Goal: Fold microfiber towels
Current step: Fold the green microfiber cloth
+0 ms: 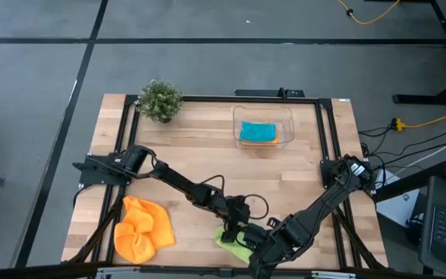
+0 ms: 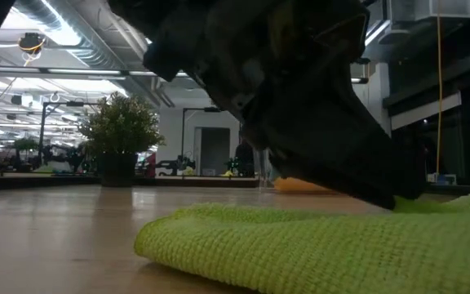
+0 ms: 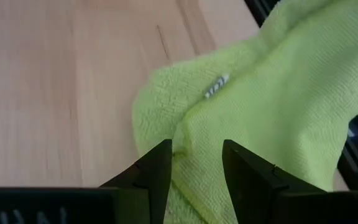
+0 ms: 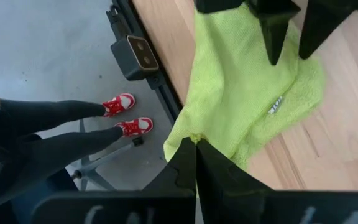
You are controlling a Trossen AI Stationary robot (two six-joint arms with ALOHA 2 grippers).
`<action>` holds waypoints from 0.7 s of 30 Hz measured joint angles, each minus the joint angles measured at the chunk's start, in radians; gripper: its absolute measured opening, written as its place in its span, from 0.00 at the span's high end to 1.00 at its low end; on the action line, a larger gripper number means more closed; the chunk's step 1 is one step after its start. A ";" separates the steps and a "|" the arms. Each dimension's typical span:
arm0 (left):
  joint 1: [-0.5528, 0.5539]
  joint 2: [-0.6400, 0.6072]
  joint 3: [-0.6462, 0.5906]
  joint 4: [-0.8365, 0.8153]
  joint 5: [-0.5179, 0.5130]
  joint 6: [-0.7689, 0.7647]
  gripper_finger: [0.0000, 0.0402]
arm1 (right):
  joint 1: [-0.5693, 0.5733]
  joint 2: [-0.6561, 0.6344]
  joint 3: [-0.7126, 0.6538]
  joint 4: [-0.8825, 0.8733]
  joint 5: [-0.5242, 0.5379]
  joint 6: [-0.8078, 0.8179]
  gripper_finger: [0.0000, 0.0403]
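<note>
High view: the wooden tabletop (image 1: 207,155) is seen whole, with both dark arms reaching toward its near edge. The left arm is stretched from the left edge toward the middle of the near edge, and the right arm from the right edge to the same place. An orange towel (image 1: 142,226) is seen crumpled near the near left corner. A clear plastic tub (image 1: 263,126) is placed toward the far edge, right of centre, and a teal towel (image 1: 258,132) is laid inside it over a second orange towel, of which only an edge is shown. A small potted plant (image 1: 160,100) is stood near the far left corner. The lime green towel (image 1: 235,242) is spread at the near edge, partly lifted off the table, with a small white tag (image 3: 216,86) shown on it. The left gripper (image 3: 196,163) is held just over this towel, its jaws narrowly parted astride a raised fold; whether the fold is pinched cannot be told. The right gripper (image 4: 196,152) is seen with its jaws pressed together, clamped on the towel's raised edge. Beyond the table, a person's legs with red shoes (image 4: 128,115) are shown on the floor
</note>
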 joint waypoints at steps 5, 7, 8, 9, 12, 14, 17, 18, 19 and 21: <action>0.008 0.007 0.000 0.038 -0.014 0.032 0.66 | 0.000 0.000 0.000 0.000 0.029 -0.001 1.00; 0.012 0.030 0.002 0.059 -0.014 0.022 0.66 | 0.000 0.000 0.000 0.001 0.032 -0.002 1.00; 0.011 0.033 -0.004 0.044 -0.012 0.013 0.66 | 0.000 0.000 0.000 0.001 0.032 0.000 1.00; 0.010 0.034 -0.004 0.050 -0.010 0.004 0.66 | 0.000 0.000 0.000 0.001 0.033 0.000 1.00; 0.000 0.028 0.001 0.066 -0.021 0.008 0.66 | 0.000 0.000 0.001 0.000 0.033 0.000 1.00; -0.008 0.029 0.000 0.065 -0.023 0.018 0.66 | 0.000 0.000 0.001 0.000 0.033 0.000 1.00; -0.019 0.029 -0.001 0.069 -0.023 0.019 0.66 | 0.000 0.000 0.001 0.000 0.033 0.001 1.00; -0.022 0.029 -0.001 0.069 -0.028 0.020 0.66 | 0.000 0.000 0.001 -0.001 0.033 0.001 1.00; -0.024 0.029 -0.001 0.069 -0.035 0.025 0.66 | 0.000 0.000 0.001 -0.001 0.033 0.001 1.00; -0.029 0.029 -0.001 0.075 -0.055 0.036 0.66 | 0.000 0.000 0.001 -0.001 0.033 0.001 1.00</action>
